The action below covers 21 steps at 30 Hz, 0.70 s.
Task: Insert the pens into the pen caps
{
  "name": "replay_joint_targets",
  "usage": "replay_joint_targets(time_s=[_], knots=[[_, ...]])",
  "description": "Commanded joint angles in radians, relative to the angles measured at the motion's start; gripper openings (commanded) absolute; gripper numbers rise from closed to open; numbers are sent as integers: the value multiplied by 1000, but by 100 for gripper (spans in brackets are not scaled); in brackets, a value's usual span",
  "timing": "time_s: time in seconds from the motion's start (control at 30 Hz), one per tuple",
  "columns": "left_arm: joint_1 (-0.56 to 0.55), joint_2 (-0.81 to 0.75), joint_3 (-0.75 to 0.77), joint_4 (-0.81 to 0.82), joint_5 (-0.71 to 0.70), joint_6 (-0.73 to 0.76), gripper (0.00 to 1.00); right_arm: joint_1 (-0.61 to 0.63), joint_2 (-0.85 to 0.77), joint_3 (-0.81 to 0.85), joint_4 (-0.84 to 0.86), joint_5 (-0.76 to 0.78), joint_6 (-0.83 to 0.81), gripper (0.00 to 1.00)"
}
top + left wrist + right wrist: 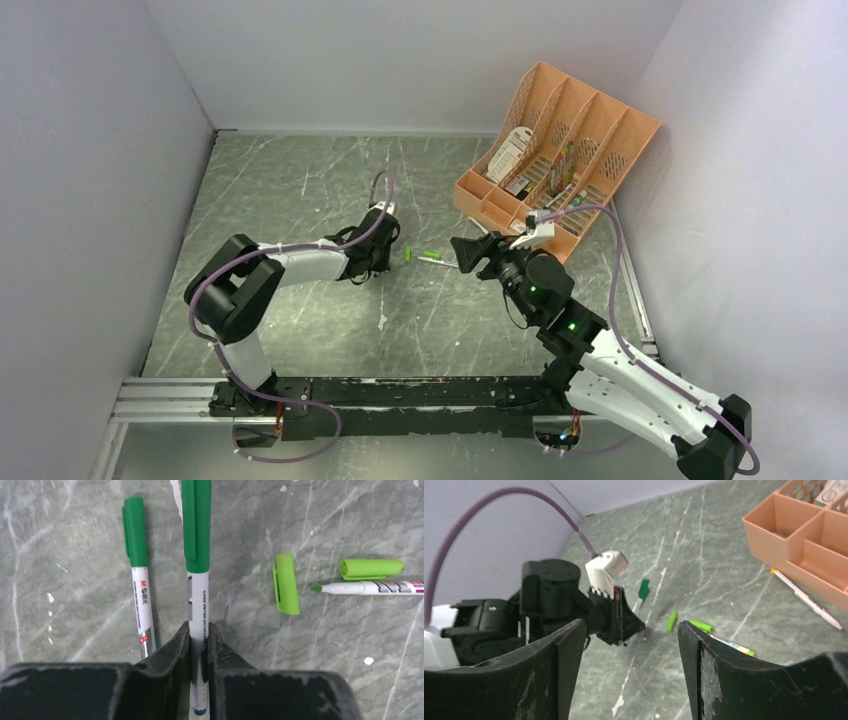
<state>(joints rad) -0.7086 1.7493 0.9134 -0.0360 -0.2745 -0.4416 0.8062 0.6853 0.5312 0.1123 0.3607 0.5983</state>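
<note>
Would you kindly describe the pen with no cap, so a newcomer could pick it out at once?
Find the orange organizer in the far right corner; beside its near left corner is a cluster of pens and caps. The uncapped pen lies beside two loose light green caps, its green tip bare; two of the other pens wear dark green caps.

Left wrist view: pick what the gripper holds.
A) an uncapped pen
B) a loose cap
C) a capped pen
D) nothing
C: the left gripper is shut on the white barrel of a capped pen, while a loose cap and the uncapped pen lie apart from it.
</note>
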Motion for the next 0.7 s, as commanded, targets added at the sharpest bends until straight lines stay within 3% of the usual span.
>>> replay_joint_targets(time_s=[0.0, 0.17, 0.27, 0.37, 0.43, 0.53, 0.67], knots=[[15, 31, 42, -51, -21, 30, 23, -1, -12, -18, -57, 29, 3, 68], [14, 10, 28, -35, 14, 22, 51, -2, 80, 35, -135, 74, -25, 68], [14, -35, 14, -15, 45, 13, 52, -13, 259, 165, -277, 106, -33, 66], [14, -99, 3, 8, 97, 5, 52, -80, 454, 258, -329, -1, -71, 63], [14, -158, -4, 24, 134, 0, 52, -137, 558, 298, -321, -120, -120, 69], [13, -254, -17, 31, 162, -9, 52, -153, 691, 357, -316, -148, -209, 80], [14, -393, -41, 22, 143, -14, 53, -154, 835, 426, -342, -212, -307, 83]])
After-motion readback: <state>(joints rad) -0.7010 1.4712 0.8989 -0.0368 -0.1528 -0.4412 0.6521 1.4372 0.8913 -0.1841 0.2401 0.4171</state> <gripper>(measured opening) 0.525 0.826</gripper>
